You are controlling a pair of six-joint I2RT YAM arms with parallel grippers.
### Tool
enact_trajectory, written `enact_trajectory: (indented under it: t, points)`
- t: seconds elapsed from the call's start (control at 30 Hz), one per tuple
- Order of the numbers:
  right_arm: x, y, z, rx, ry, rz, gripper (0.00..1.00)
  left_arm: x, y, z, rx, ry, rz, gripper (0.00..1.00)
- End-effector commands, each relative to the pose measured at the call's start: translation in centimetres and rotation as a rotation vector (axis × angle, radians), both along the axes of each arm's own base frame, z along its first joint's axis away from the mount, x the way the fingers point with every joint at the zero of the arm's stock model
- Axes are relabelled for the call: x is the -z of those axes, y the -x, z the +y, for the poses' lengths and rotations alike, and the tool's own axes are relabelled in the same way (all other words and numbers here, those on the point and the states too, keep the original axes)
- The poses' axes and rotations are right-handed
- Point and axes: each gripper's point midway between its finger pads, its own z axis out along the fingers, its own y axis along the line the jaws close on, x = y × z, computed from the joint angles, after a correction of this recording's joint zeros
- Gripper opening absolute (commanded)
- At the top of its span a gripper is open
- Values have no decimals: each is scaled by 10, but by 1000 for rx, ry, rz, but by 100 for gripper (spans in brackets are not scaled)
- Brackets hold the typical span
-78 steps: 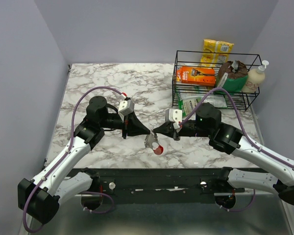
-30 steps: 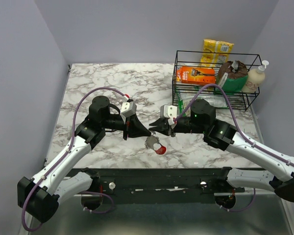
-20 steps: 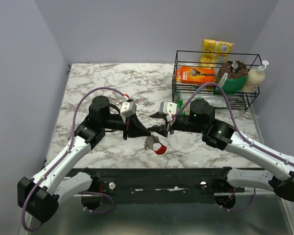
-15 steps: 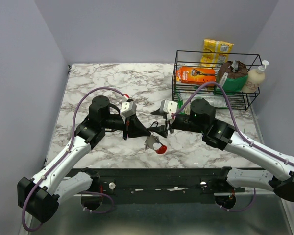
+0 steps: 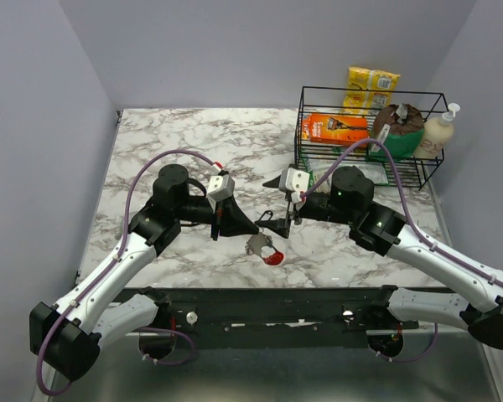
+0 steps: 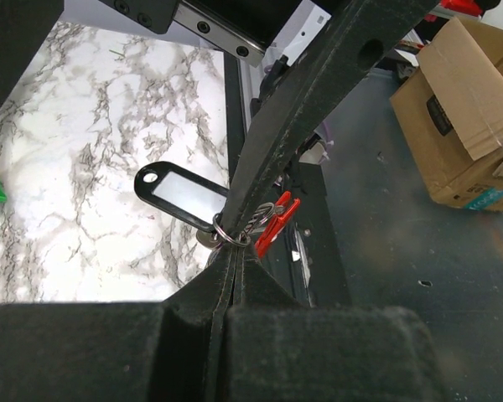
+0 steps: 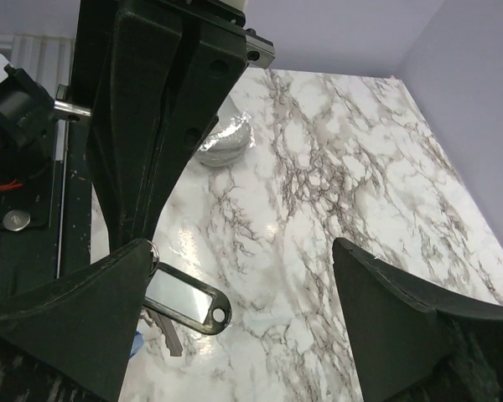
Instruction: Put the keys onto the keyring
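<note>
- And the right fingers (image 7: 402, 327) let go! A second ago they were nearly closed at the bunch; now they gape wide, drawn back to about 1 o'clock of it, one tip still against the ring.
- The left fingers (image 6: 233, 276) haven't budged. They are pressed tight together, pinching a thin wire ring (image 6: 231, 237) at their tips.
- Everything hangs off that pinch: the red keyring (image 6: 277, 224), a dark tag (image 6: 180, 194), and the keys (image 7: 169, 333) tucked underneath, at 5 o'clock from the left tips, high over the bench (image 5: 176, 134) near its front edge.
- My read: one threading try is over and the left side alone carries the load. Whether every key sits on the red loop, I can't tell; the bunch is too tangled.
</note>
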Motion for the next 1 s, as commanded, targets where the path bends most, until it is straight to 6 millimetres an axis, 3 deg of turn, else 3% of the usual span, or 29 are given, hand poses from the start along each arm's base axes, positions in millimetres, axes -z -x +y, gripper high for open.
enact_trajectory:
  t: [0.0, 0.27, 0.47, 0.87, 0.97]
  points:
    - [2, 5, -11, -16, 46, 1, 96, -17, 12, 0, 52, 40, -52, 0]
    - [4, 8, -18, -21, 80, 0, 99, -18, 15, 1, 71, 43, -53, 0]
    - [-4, 2, -20, 16, 57, -13, 99, -18, 22, 0, 105, 48, -52, 0]
    - [-12, 6, 1, -87, 55, -7, 99, -17, 35, -8, 151, 40, -29, 0]
    - [-4, 5, 5, -103, 83, 9, 99, -22, 34, -10, 139, 58, -63, 0]
